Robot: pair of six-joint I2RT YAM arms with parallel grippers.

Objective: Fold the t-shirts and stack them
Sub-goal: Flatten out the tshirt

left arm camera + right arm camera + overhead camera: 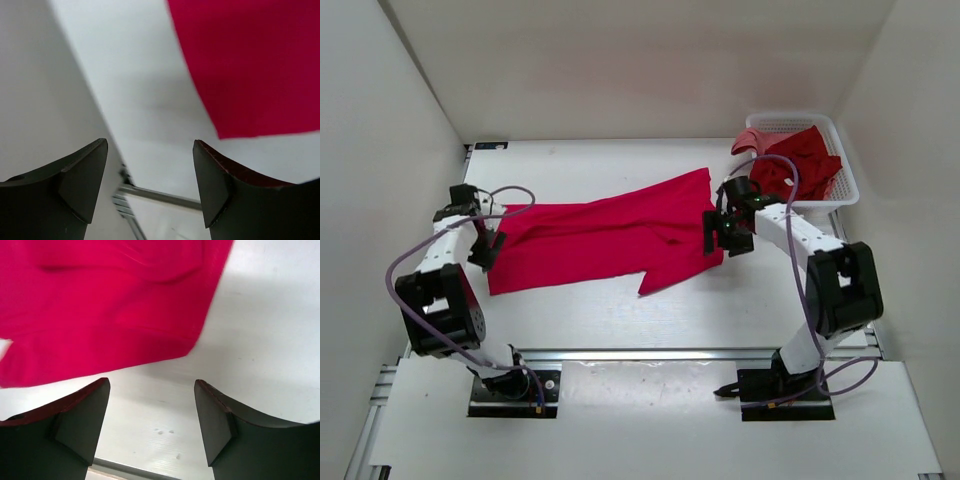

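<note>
A bright pinkish-red t-shirt point(605, 235) lies spread across the middle of the white table. It also shows in the left wrist view point(255, 65) and the right wrist view point(100, 305). A dark crimson t-shirt point(805, 165) and a faded salmon pink one point(748, 140) lie bunched in the white basket point(848, 180) at the back right. My left gripper point(487, 252) is open and empty at the shirt's left edge; in its wrist view point(150, 175) bare table lies between the fingers. My right gripper point(718, 238) is open and empty at the shirt's right edge point(152, 415).
White walls close in the table on the left, back and right. A metal rail point(650, 353) runs along the table's near edge. The left wall stands close beside my left gripper.
</note>
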